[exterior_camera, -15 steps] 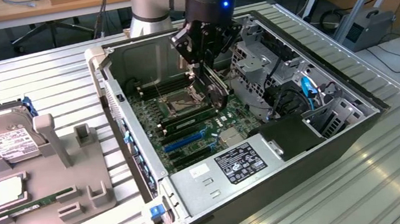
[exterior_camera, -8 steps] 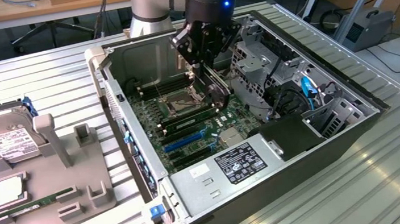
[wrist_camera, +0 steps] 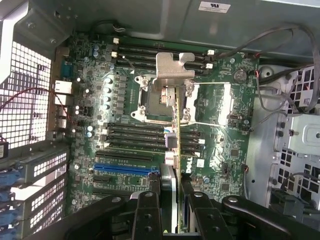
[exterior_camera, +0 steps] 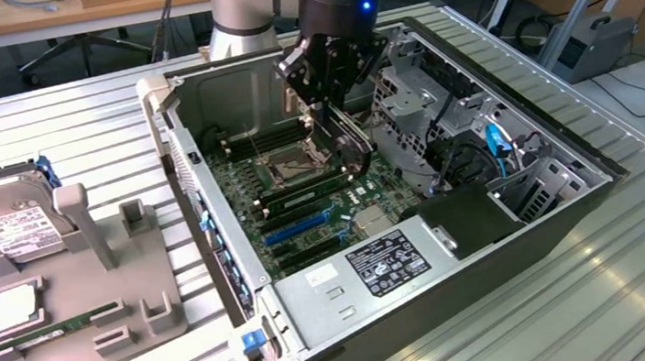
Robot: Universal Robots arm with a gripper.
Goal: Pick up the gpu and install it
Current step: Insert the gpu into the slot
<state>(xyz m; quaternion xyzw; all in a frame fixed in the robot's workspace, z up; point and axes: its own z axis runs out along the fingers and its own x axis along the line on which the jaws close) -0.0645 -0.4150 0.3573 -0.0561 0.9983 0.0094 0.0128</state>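
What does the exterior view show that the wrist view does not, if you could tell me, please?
The exterior view adds the hard drive and RAM stick on the gray parts holder beside the computer case, plus the power supply. The wrist view adds the rear ports and coin battery. Both share the gripper shut on the gpu, and the CPU socket.

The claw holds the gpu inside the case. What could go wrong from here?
1. The claw grips the gpu near its middle, but the thin card might tilt or slip.
2. The card seems to hang over the socket, away from the blue slot; lowered here, it could strike board parts.
3. In the exterior view the drive cage stands close beside the claw and might be bumped.
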